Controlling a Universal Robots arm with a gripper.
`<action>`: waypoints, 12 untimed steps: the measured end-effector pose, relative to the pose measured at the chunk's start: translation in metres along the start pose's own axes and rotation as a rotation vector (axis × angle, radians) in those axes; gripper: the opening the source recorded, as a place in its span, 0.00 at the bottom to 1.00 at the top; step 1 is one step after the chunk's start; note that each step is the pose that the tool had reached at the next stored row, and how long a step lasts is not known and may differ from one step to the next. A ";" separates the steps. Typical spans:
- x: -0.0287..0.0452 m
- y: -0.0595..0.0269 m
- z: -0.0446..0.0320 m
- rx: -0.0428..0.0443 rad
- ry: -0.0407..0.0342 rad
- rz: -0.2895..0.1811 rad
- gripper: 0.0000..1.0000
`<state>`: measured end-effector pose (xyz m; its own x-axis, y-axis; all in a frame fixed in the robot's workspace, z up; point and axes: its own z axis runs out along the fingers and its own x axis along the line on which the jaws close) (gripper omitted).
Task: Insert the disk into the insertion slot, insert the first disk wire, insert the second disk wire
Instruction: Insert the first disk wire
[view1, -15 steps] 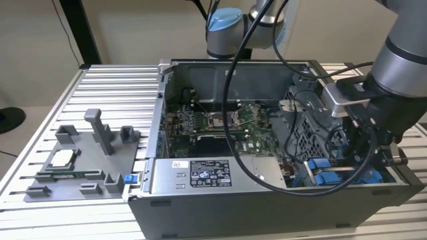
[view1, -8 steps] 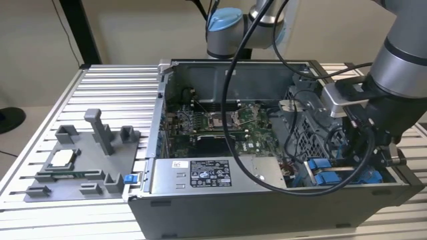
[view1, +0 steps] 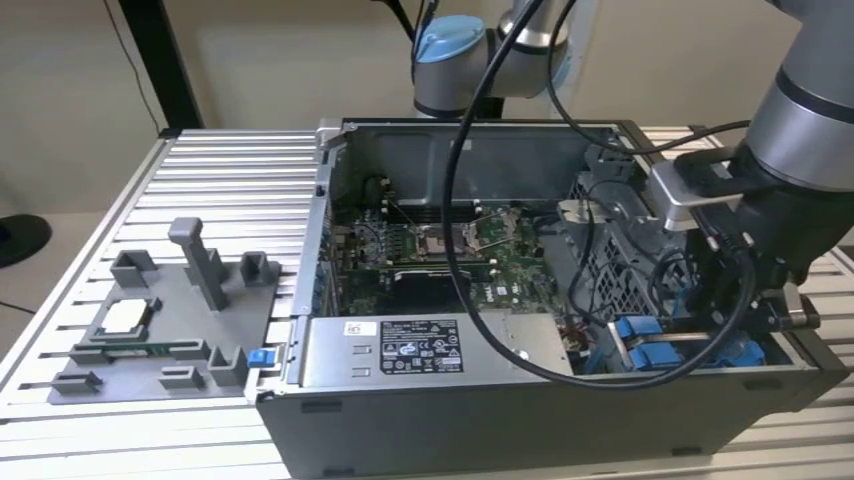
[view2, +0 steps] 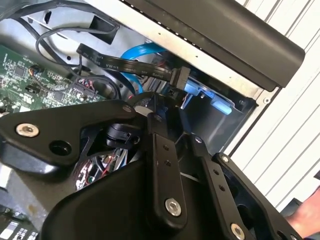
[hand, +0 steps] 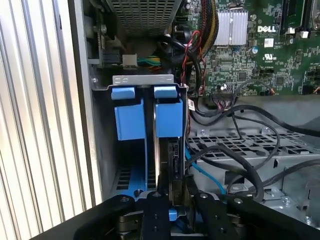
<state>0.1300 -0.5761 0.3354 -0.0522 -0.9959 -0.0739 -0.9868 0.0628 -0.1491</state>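
The disk in its blue carrier (hand: 168, 120) stands upright in the insertion slot of the drive bay (hand: 142, 80), beside a second blue carrier (hand: 129, 120). The bay sits at the case's front corner on the exterior view's right (view1: 654, 345). A black flat disk wire (view2: 125, 67) ends in a connector (view2: 179, 77) at the disk's edge. My gripper (hand: 181, 200) hangs low over that edge, shut on a black connector with a blue disk wire (hand: 205, 175) running to it. In the second wrist view the gripper (view2: 150, 107) sits just below the blue wire's loop (view2: 145, 50).
The open computer case (view1: 467, 130) holds a green motherboard (view1: 441, 250) and a grey power-supply box (view1: 400, 345). Loose black cables (hand: 240, 160) cross a perforated metal cage beside the bay. A grey fixture plate (view1: 160, 320) lies on the slatted table at the exterior view's left.
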 end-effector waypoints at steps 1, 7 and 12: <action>-0.0001 -0.0002 -0.0014 -0.0002 -0.0001 0.000 1.00; -0.0004 -0.0023 -0.0044 -0.0023 -0.0019 0.001 1.00; -0.0007 -0.0090 -0.0022 -0.0330 -0.0002 0.002 1.00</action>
<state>0.1385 -0.5761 0.3390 -0.0538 -0.9958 -0.0744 -0.9913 0.0622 -0.1164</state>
